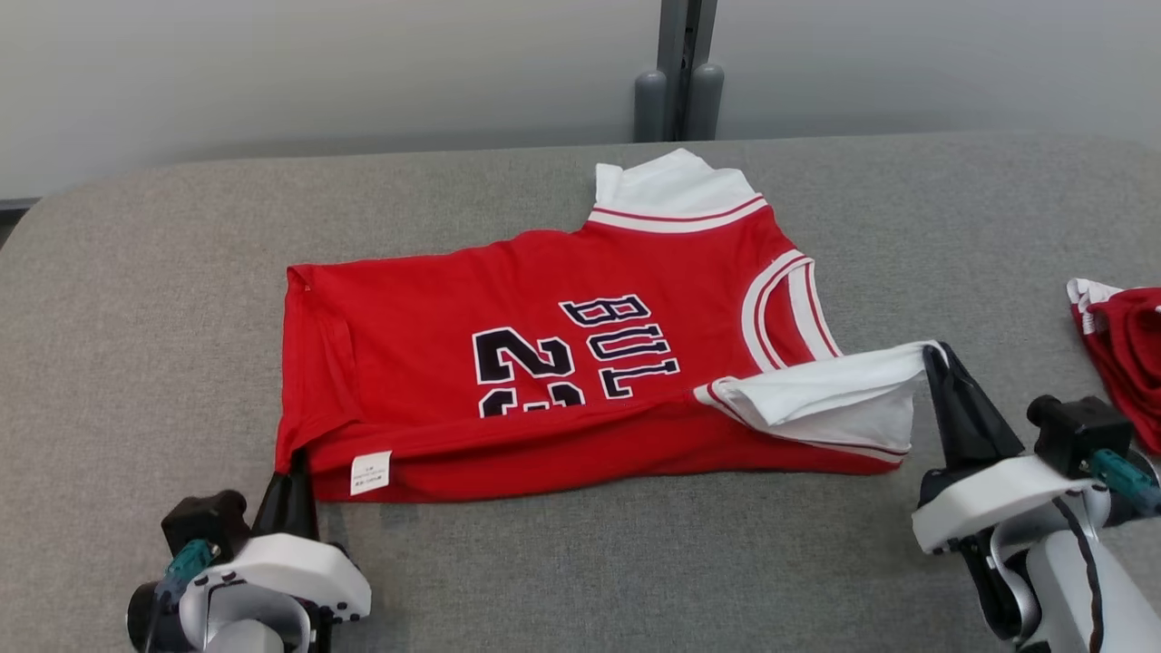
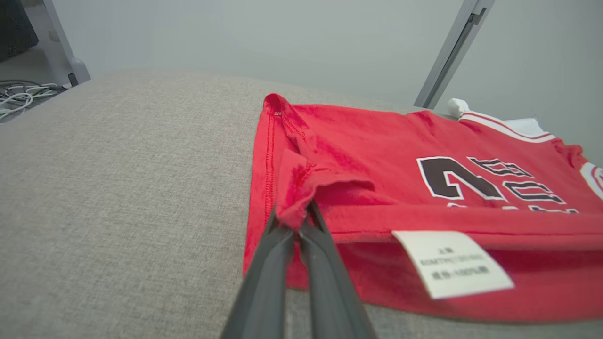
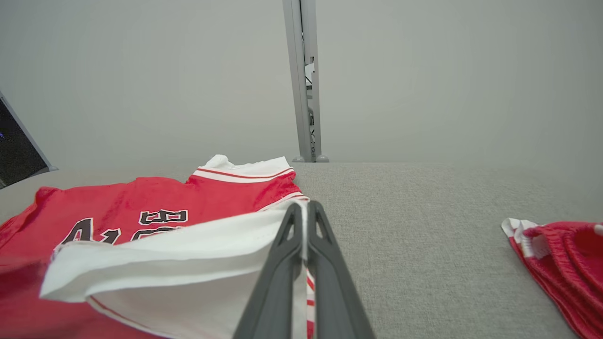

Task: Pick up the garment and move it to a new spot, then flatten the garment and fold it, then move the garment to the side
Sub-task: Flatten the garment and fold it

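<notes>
The garment (image 1: 562, 363), a red jersey with white sleeves and dark lettering, lies partly folded on the grey table (image 1: 136, 317). Its near long edge is turned over onto the front, with the white care label (image 1: 370, 472) showing. My left gripper (image 1: 292, 458) is shut on the garment's near-left hem corner (image 2: 294, 216). My right gripper (image 1: 934, 354) is shut on the white sleeve (image 1: 834, 394), holding it lifted above the red cloth. In the right wrist view the white sleeve (image 3: 188, 263) is pinched between the fingers (image 3: 325, 245), with the garment (image 3: 118, 207) behind it.
Another red and white cloth (image 1: 1125, 354) lies bunched at the table's right edge, also seen in the right wrist view as a red bundle (image 3: 565, 263). A grey post (image 1: 680, 63) stands behind the table. Bare grey table surface (image 1: 590, 571) runs along the front.
</notes>
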### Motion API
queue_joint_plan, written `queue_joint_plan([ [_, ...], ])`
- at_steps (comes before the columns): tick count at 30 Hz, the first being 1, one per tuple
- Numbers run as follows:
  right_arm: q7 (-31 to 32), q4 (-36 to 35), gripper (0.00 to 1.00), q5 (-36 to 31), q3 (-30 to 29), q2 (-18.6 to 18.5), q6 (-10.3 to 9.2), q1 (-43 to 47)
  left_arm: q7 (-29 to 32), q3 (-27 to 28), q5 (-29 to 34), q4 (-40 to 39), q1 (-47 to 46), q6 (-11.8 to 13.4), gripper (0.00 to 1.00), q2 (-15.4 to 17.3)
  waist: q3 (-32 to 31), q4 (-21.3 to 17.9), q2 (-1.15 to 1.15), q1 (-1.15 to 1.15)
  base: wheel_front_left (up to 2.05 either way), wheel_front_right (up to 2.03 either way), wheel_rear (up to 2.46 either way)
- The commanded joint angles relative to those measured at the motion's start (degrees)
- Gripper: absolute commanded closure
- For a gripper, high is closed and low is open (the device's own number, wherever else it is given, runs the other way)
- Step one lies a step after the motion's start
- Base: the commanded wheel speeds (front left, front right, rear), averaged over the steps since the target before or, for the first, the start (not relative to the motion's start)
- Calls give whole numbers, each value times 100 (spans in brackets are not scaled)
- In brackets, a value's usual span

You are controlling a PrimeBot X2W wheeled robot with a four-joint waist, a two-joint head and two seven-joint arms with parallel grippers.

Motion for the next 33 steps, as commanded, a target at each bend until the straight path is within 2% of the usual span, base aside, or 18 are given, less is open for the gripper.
queue_joint_plan([
  [1,0,120,100,-71,-4,-67,-2,-211,-8,-37,-49,90,-247,0,100,31,191,79,0,0,0,0,0],
  [10,-1,660,100,-260,15,-69,-2,-1031,-8,-282,-240,770,-1021,231,100,30,701,183,0,0,0,0,0],
  [17,-1,897,100,-395,25,-48,-2,-1346,-8,-372,-184,842,-1269,314,100,31,894,266,0,0,0,0,0],
  [18,-1,920,100,-420,8,-34,-2,-1377,-8,-372,-198,832,-1282,318,89,32,909,275,0,0,0,0,0],
  [19,-1,942,91,-430,-11,-11,-2,-1394,-8,-385,-173,804,-1292,317,56,30,922,285,0,0,0,0,0],
  [20,-1,962,58,-462,-34,2,-2,-1411,-8,-395,-169,781,-1290,318,0,29,933,294,0,0,0,0,0],
  [21,-1,964,0,-484,-68,17,-2,-1426,-8,-395,-168,723,-1287,300,0,31,940,304,0,0,0,0,0],
  [33,0,552,0,-532,-490,161,-2,-1091,-8,-287,-58,-47,-858,475,0,30,856,305,0,0,0,0,0],
])
